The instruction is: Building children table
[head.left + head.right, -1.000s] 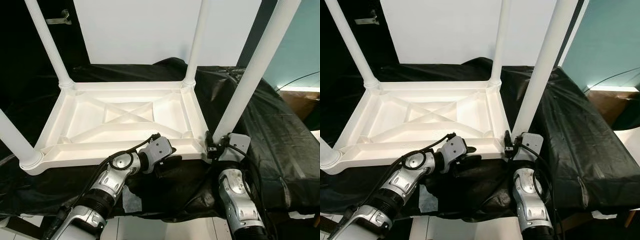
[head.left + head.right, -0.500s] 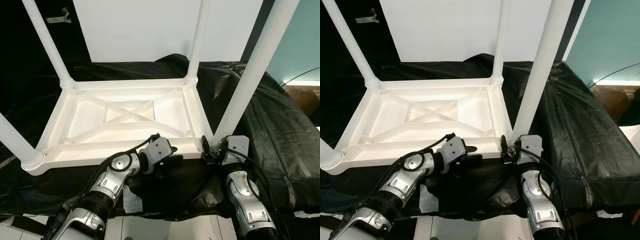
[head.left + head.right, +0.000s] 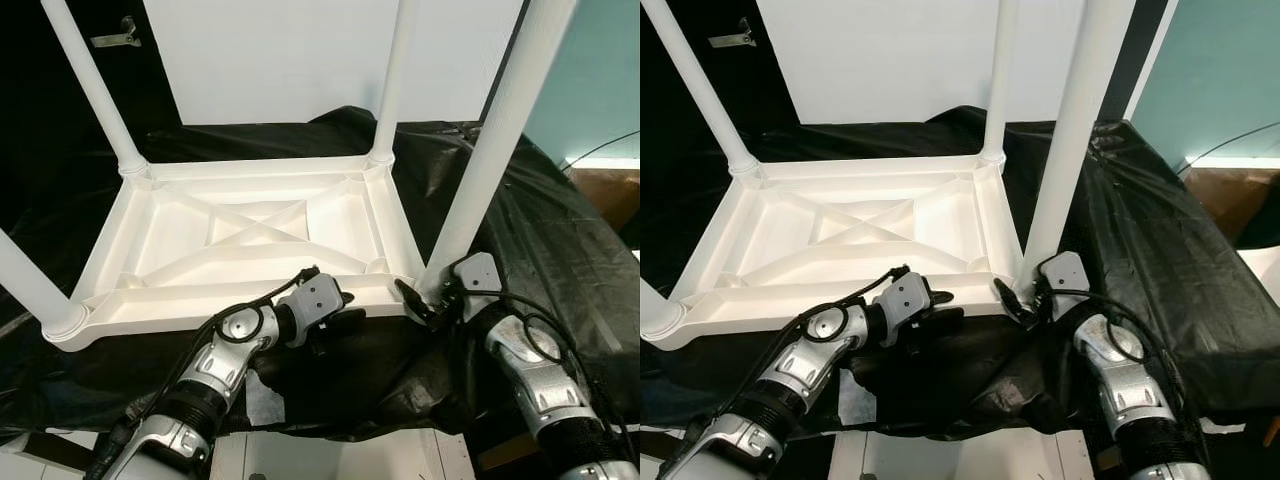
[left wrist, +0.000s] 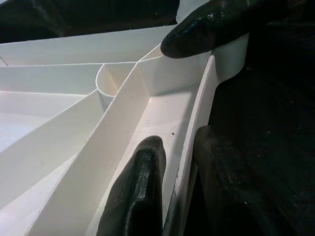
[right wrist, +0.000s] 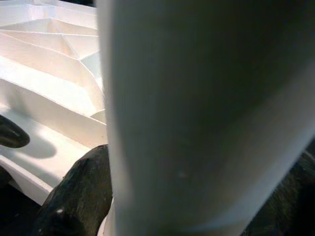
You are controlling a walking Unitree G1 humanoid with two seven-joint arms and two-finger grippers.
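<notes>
While the white plastic children's table (image 3: 250, 235) lies upside down in the middle of the frame on a surface draped in black sheeting (image 3: 560, 250), I see its ribbed underside facing up and four white legs rising from its corners. The near right leg (image 3: 490, 150) runs up to the upper right of the frame, the far right leg (image 3: 395, 80) and far left leg (image 3: 90, 85) stand at the back corners, and the near left leg (image 3: 35, 285) shows at the left edge.

My right gripper (image 3: 425, 300) is at the base of the near right leg, at the table's near right corner; in the right wrist view its black fingers (image 5: 81, 191) sit on either side of the leg, closed around it.

My left gripper (image 3: 335, 325) is at the table's near rim, lower centre of the frame. In the left wrist view one finger (image 4: 140, 191) lies inside the rim's channel and the other outside, so it is pinched on the rim wall.

A white panel (image 3: 300, 55) stands behind the table at the top of the frame, with a teal wall (image 3: 600, 90) at the upper right.
</notes>
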